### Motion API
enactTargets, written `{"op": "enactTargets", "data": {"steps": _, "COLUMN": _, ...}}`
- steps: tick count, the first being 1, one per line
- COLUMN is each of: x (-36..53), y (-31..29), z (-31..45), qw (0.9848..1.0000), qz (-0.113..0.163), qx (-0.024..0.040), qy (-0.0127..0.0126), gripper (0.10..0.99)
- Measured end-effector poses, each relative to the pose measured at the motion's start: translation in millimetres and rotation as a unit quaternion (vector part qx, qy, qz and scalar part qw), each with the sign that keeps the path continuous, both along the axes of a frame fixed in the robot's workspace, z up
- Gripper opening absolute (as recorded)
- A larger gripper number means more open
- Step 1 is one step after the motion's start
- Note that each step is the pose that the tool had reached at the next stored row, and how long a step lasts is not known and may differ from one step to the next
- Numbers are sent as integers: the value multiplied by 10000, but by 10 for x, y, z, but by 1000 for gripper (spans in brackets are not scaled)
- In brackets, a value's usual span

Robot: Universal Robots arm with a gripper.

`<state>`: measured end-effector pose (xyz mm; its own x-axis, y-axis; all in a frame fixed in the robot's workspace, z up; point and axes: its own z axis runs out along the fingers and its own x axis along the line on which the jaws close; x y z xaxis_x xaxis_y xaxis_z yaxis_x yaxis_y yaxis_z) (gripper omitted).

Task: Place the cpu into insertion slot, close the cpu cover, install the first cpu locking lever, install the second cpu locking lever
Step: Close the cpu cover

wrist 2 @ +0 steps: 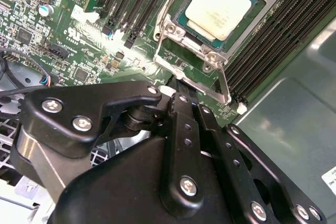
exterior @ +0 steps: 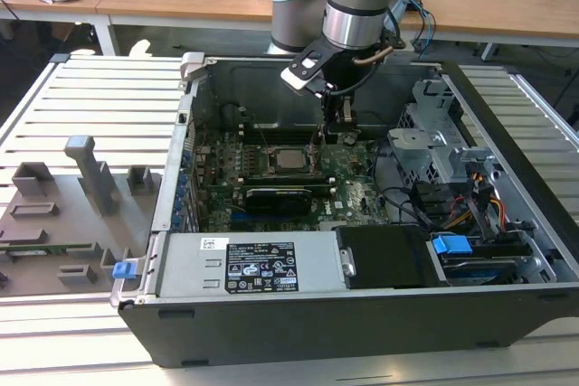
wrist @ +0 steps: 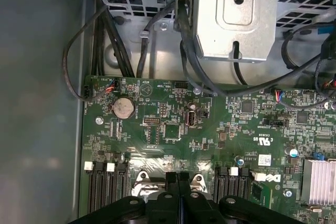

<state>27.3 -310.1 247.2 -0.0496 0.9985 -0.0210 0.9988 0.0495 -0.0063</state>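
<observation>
I judge cpu (wrist 2: 220, 6) seated, cpu cover (wrist 2: 171, 30) down. My fingers (wrist: 171, 182) pressed together beside locking lever (wrist 2: 224, 82); lever step in hand, needs steady push.

dull silver-grey cpu (wrist 2: 220, 4) lies flat, seated in the square silver-rimmed insertion slot (wrist 2: 185, 36)

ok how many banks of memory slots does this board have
2: one memory slot bank beside the cpu, the other bank on its opposite side; the gripper may hide more.
</observation>
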Motion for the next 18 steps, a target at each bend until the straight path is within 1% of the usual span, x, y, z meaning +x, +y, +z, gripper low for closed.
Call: {"op": "enactTargets", "data": {"steps": 18, "x": -82, "y": 0, "z": 0, "qw": 10000, "qz": 0, "qx": 0, "qy": 0, "gripper": 106}}
